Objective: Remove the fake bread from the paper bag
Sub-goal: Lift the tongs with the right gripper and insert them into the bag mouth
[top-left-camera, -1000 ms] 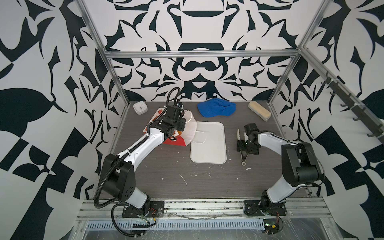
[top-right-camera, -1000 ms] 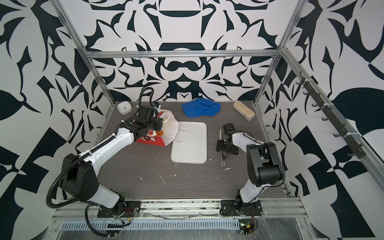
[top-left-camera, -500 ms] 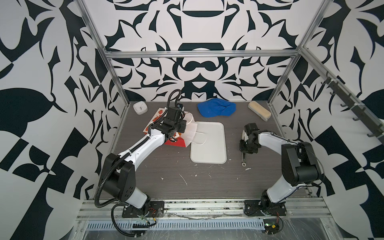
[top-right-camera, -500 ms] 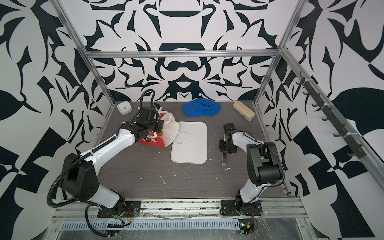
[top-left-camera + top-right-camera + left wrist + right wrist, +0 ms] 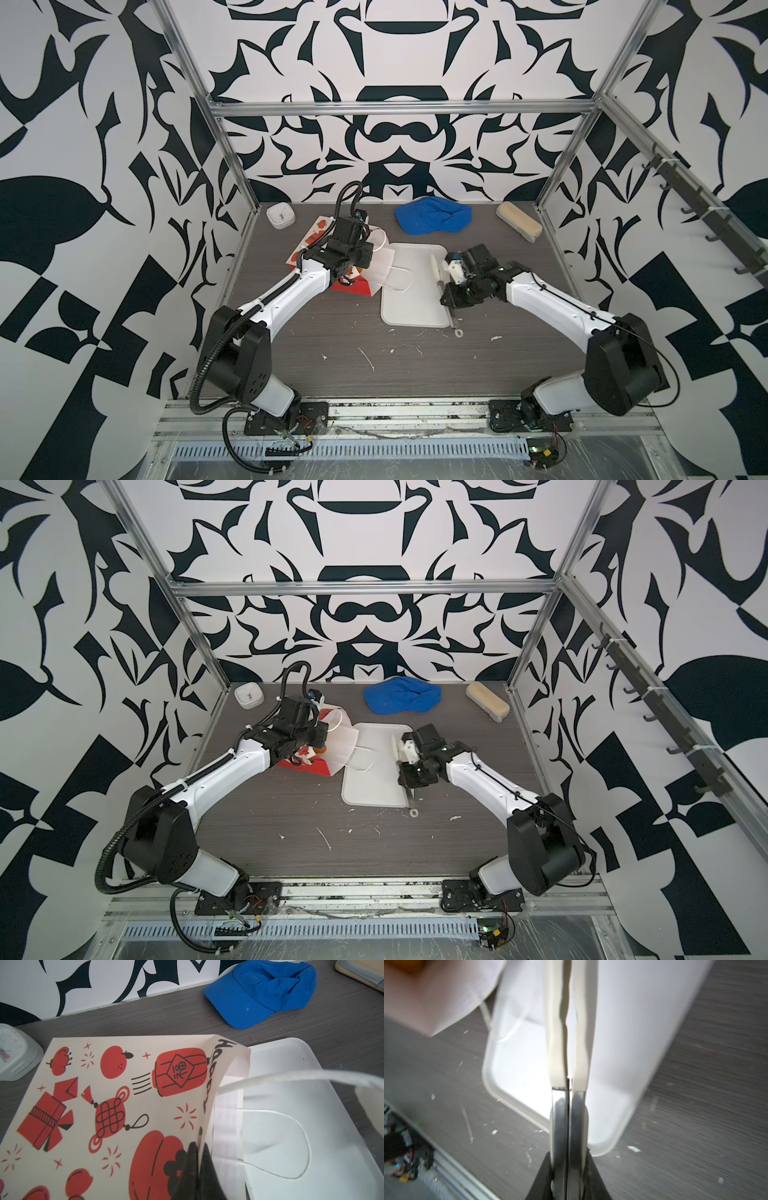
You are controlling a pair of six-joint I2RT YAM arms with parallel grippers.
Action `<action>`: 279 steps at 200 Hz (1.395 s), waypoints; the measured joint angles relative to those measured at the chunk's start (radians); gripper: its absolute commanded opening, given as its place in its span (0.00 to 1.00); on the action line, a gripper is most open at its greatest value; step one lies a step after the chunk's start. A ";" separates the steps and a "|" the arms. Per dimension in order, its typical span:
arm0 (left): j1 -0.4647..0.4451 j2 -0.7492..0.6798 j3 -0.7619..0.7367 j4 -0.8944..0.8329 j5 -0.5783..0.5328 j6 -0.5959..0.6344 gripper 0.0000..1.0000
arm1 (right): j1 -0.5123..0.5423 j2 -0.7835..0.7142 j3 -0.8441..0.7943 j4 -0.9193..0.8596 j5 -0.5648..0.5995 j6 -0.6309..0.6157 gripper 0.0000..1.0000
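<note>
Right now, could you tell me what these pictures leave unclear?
- The fake bread: only an orange blur in the right wrist view; the paper bag wall hides the rest, so no count.
- The left gripper: cut off by the left wrist view's bottom edge; its wrist covers it in both top views.
- The clock face: too small.

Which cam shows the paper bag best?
Left wrist: the paper bag fills about half the frame, print sharp. Both top views show it small, half hidden by the left arm. Right wrist: only a blurred white corner.
</note>
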State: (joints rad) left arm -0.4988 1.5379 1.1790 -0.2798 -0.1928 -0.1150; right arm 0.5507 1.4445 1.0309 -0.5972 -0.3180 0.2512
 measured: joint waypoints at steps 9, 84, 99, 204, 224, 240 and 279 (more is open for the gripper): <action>0.000 0.000 -0.001 0.000 0.003 0.001 0.00 | 0.069 0.006 0.037 -0.011 0.000 -0.012 0.06; -0.001 -0.111 -0.106 0.008 0.056 0.027 0.00 | 0.256 0.220 0.150 0.011 -0.008 -0.045 0.24; -0.001 -0.148 -0.127 0.010 0.067 0.039 0.00 | 0.257 0.257 0.162 0.011 -0.006 -0.048 0.26; -0.008 -0.212 -0.191 0.022 0.145 0.088 0.00 | 0.258 0.370 0.299 0.061 0.013 -0.052 0.39; -0.008 -0.221 -0.191 0.022 0.151 0.094 0.00 | 0.256 0.369 0.298 0.063 0.016 -0.058 0.41; -0.008 -0.226 -0.192 0.022 0.156 0.101 0.00 | 0.249 0.363 0.296 0.066 0.017 -0.064 0.42; -0.010 -0.264 -0.221 0.018 0.177 0.116 0.00 | 0.229 0.318 0.243 0.103 0.018 -0.089 0.45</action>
State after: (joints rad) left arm -0.5083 1.2743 0.9581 -0.2623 -0.0158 0.0006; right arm 0.7795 1.7622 1.2736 -0.4942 -0.3004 0.1619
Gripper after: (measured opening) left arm 0.046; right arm 0.446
